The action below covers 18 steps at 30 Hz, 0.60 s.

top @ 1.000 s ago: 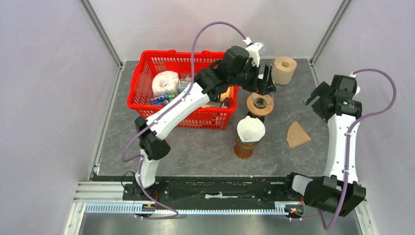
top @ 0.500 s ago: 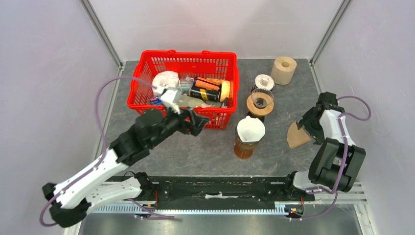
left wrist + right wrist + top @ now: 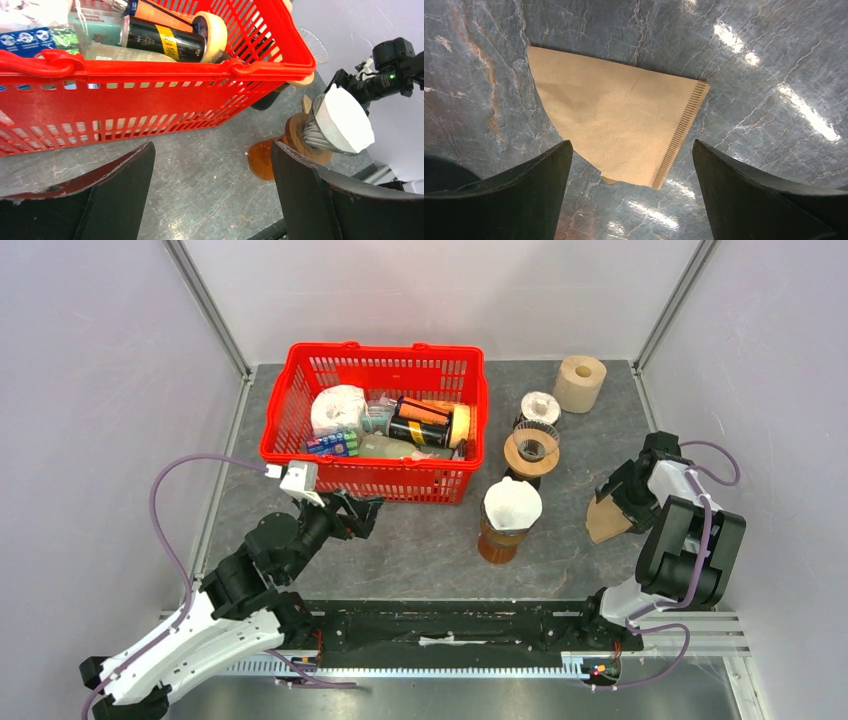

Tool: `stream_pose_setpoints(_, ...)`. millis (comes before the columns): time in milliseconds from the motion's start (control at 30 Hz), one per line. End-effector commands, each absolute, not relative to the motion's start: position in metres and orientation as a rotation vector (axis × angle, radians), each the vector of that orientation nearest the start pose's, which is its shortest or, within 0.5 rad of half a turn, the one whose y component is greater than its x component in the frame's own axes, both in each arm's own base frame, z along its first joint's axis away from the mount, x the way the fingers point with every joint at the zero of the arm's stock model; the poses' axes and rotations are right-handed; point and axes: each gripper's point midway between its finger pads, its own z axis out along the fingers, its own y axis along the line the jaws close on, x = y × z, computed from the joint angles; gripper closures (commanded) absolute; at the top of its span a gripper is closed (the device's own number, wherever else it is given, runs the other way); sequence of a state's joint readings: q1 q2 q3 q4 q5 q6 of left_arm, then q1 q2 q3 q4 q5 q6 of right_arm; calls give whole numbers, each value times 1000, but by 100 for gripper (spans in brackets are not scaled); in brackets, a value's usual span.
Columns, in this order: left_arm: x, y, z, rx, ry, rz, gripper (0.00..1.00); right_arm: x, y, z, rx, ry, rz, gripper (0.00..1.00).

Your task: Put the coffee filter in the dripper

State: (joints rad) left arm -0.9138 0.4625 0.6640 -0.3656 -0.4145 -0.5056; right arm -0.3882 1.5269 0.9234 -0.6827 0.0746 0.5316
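Pulled back toward its base, the left gripper [image 3: 352, 515] now hangs just in front of the red basket [image 3: 400, 482], jaws spread and holding nothing. The right gripper [image 3: 630, 150] has come down over the brown coffee filter [image 3: 619, 120], jaws wide on either side of it. The filter lies flat on the table [image 3: 749, 75], apart from the empty dripper [image 3: 531, 450] and to its right.
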Motion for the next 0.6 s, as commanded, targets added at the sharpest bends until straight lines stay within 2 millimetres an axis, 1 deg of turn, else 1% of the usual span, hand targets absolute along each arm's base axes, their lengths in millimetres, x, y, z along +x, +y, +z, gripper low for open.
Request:
stream_pose_setpoints(0,199,-149,268,-44,1737,-643,9,266,-97,28,1288,2553,-64,4)
stream_pose_setpoints(100,200,-146,258,-41,1756,-609,8,265,-97,21,1294,2578,-71,5)
stream_pose_setpoints(167,200,-146,255,-36,1756,-604,8,267,-94,19,1285,2587,-58,6)
stream_pose_setpoints(333,198,-140,255,-38,1739,-592,8,267,-93,13,1269,2613,-82,10)
stream_pose_setpoints(433,197,-135,256,-51,1725,-590,8,265,-91,6,1263,2647,-93,11)
stream_pose_setpoints(567,195,-128,259,-72,1706,-594,8,261,-90,-1,1248,2686,-163,14)
